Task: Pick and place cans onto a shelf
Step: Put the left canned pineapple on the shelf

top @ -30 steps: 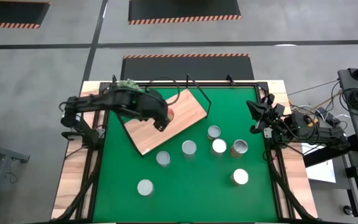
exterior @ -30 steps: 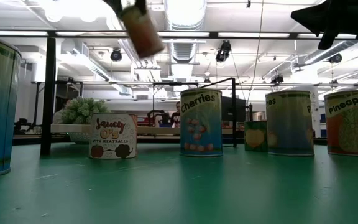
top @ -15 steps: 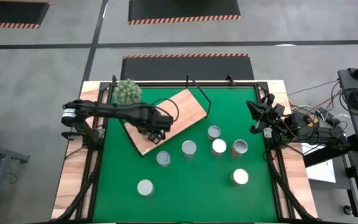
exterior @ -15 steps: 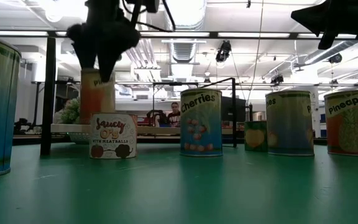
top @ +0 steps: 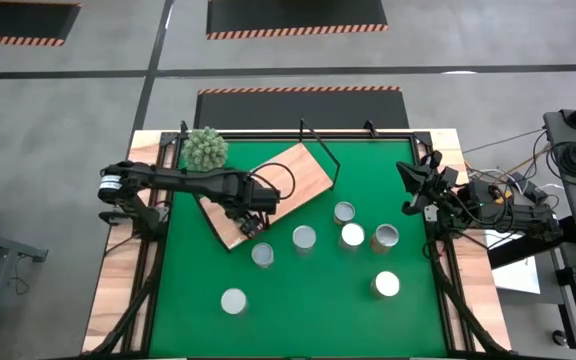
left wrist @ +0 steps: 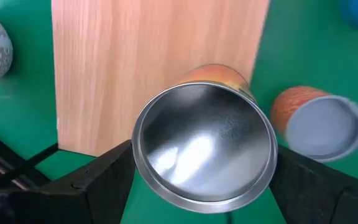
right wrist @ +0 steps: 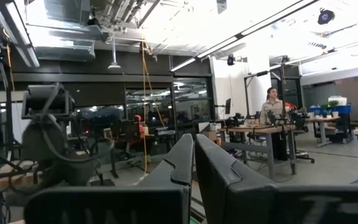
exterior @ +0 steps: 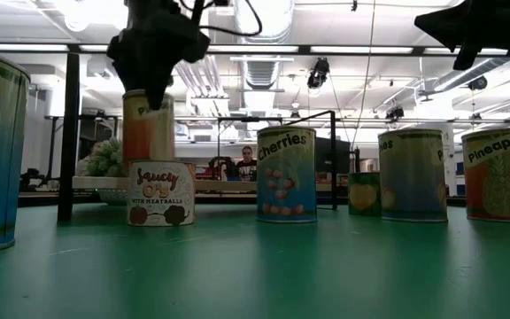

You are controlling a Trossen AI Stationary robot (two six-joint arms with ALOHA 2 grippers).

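Can (left wrist: 205,149), rigid metal with a slick silver top and smooth sides: you have it clamped across its body in the left gripper (top: 252,218), upright over the near corner of the shelf (top: 298,175). Judge it light but slippery; grip mid-wall, never the rim. Right gripper (top: 414,190), fingers pressed together, waits at the table's right edge.

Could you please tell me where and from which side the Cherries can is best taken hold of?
Take the Cherries can across its curved side wall, just below the top rim, coming down from above. It stands upright on the green mat with open gaps on either side. Because it is round, any pair of opposite sides should suit a two-finger hold.
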